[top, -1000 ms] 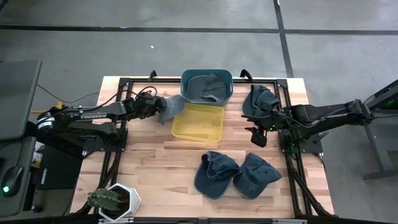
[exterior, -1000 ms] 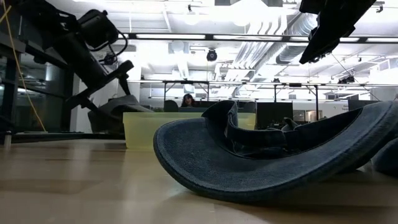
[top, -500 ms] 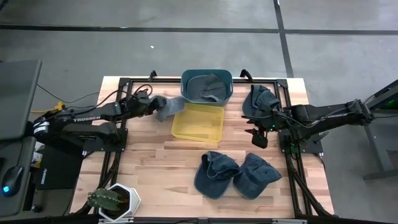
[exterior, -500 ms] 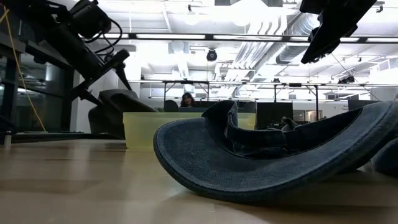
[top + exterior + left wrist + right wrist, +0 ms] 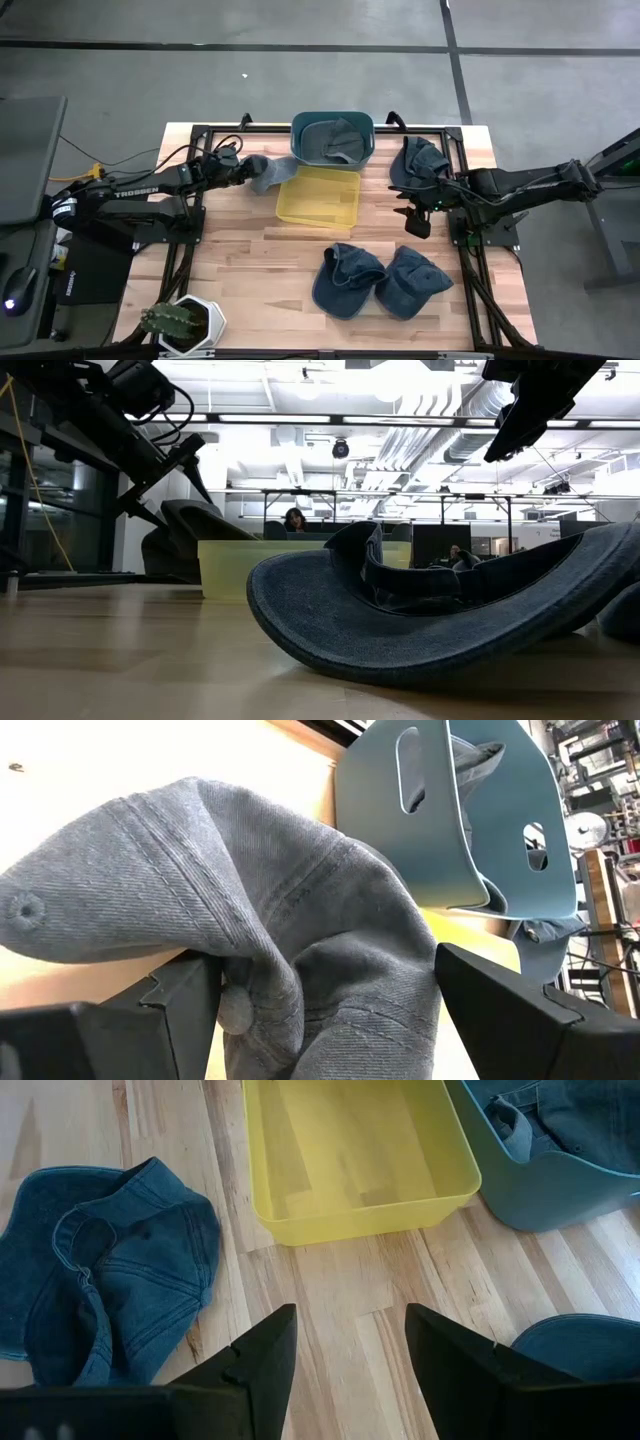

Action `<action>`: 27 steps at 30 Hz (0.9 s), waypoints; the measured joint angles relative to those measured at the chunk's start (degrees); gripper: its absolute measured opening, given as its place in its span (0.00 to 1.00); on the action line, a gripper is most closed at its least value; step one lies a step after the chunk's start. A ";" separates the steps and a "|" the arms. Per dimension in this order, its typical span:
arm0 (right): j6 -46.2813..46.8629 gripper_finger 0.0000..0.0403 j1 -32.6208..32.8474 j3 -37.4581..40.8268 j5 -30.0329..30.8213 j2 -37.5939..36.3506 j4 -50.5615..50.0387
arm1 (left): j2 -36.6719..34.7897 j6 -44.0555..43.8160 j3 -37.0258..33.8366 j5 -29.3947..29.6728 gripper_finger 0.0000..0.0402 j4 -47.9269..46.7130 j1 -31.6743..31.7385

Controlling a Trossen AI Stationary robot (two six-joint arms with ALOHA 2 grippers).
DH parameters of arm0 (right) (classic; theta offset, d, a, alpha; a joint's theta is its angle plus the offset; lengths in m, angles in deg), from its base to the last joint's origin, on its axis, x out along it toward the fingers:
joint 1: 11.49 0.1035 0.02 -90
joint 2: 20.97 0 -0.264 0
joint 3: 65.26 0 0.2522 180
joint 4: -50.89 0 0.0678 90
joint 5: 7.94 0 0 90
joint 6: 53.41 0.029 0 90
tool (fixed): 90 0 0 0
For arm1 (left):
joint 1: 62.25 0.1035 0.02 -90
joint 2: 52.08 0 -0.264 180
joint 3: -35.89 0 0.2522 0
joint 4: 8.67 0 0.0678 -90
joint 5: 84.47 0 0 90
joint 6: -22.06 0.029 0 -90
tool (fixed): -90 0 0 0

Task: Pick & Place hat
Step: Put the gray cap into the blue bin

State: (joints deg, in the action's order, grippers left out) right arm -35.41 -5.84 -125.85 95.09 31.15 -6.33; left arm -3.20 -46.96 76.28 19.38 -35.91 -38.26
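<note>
A grey hat (image 5: 270, 172) (image 5: 280, 890) sits bunched at my left gripper (image 5: 246, 172) (image 5: 320, 1020), just left of the blue bin (image 5: 296, 140) and the yellow bin's (image 5: 285, 215) far left corner. In the low view the hat (image 5: 190, 540) reaches down to the table line; whether it rests there I cannot tell. My right gripper (image 5: 412, 222) (image 5: 350, 1320) is open and hovers above bare wood right of the yellow bin, touching nothing. My left gripper has the grey hat's bunched crown (image 5: 300, 970) between its two fingers (image 5: 185, 1005), which stand wide apart with several folds of cloth filling the gap. The fingers slant down from the table's left. The hat bulges forward past the fingertips toward the blue bin.
The blue bin holds grey hats (image 5: 335, 140). Two blue denim hats (image 5: 348, 278) (image 5: 412, 280) lie near the front edge; one fills the low view (image 5: 430, 620). Another dark hat (image 5: 420, 158) lies by the right arm. A potted cactus (image 5: 185, 320) stands at the near left corner.
My left gripper has risen a little, still shut on the grey hat. The hat came along, still by the yellow bin's corner. In the low view the arm has risen slightly and the hat stands taller.
</note>
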 joint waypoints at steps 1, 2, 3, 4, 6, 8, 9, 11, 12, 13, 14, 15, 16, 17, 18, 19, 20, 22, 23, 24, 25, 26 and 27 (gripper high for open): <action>0.00 0.45 0.00 0.00 0.02 0.00 0.00 | 0.00 0.00 0.00 -0.01 0.77 0.00 0.00; 0.00 0.45 0.00 0.01 0.02 0.00 0.00 | 0.00 0.00 0.00 -0.09 0.77 0.00 0.00; 0.00 0.45 0.00 0.00 0.02 0.00 0.00 | 0.00 0.00 0.00 -0.21 0.77 0.00 0.00; -0.02 0.45 0.00 0.00 0.02 0.00 0.00 | 0.00 0.02 0.00 -0.24 0.77 0.00 -0.02; -0.02 0.45 0.00 0.00 0.02 0.00 0.00 | 0.00 0.07 0.00 -0.32 0.77 0.00 0.00; -0.06 0.45 0.00 0.02 0.02 0.00 0.00 | 0.00 0.24 0.00 -0.92 0.77 0.00 0.00; -0.20 0.45 0.00 0.00 0.02 0.00 0.00 | 0.00 0.59 0.00 -1.27 0.77 0.02 0.00; -0.34 0.45 0.00 0.01 0.02 0.00 0.00 | 0.02 2.29 0.00 -2.32 0.77 0.02 0.00; -0.44 0.45 0.00 0.00 0.02 0.00 0.00 | 0.02 3.35 0.00 -3.19 0.77 0.04 0.00; -0.46 0.45 0.00 0.01 0.02 0.00 0.00 | 0.02 4.61 0.00 -4.09 0.77 0.02 0.00; -0.46 0.45 0.00 0.00 0.02 0.00 0.00 | 0.02 5.66 0.00 -4.96 0.77 0.05 -0.02; -0.46 0.45 0.00 0.00 0.02 0.00 0.00 | 0.02 6.83 0.00 -6.04 0.77 0.04 -0.02; -0.51 0.45 0.00 0.02 0.02 0.00 0.00 | 0.02 8.15 0.00 -7.01 0.77 0.07 -0.02; -0.71 0.45 0.00 0.02 0.02 0.00 0.00 | 0.02 9.44 0.00 -8.03 0.77 0.05 -0.01; -1.02 0.45 0.00 0.01 0.02 0.00 0.00 | 0.02 10.77 0.00 -9.18 0.77 0.07 -0.01; -1.36 0.45 0.00 0.02 0.02 0.00 0.00 | 0.02 12.13 0.00 -10.30 0.77 0.07 -0.02; -1.52 0.45 0.00 0.01 0.02 0.00 0.00 | 0.02 13.34 0.00 -11.31 0.77 0.08 -0.03; -1.53 0.45 0.00 0.02 0.02 0.00 0.00 | 0.02 15.72 0.05 -13.18 0.77 0.01 -0.04; -1.53 0.45 0.00 0.00 0.02 0.00 0.00 | 0.02 16.91 0.37 -13.65 0.77 -0.49 -0.04; -1.53 0.45 0.00 0.01 -0.02 0.00 0.00 | 0.02 18.19 0.84 -13.85 0.77 -0.91 -0.04; -1.53 0.45 0.00 0.00 -0.08 0.00 0.00 | 0.02 19.40 1.52 -14.01 0.77 -1.37 -0.04; -1.53 0.45 0.00 0.02 -0.09 0.00 0.00 | 0.02 20.51 2.38 -13.86 0.77 -2.24 -0.04; -1.53 0.45 0.00 0.01 -0.10 0.00 0.00 | 0.02 21.34 3.32 -13.26 0.77 -3.56 -0.04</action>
State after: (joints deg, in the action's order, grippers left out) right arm -36.94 -5.84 -125.84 94.99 31.15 -6.33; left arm -3.18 -25.61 79.60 6.12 -39.46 -38.30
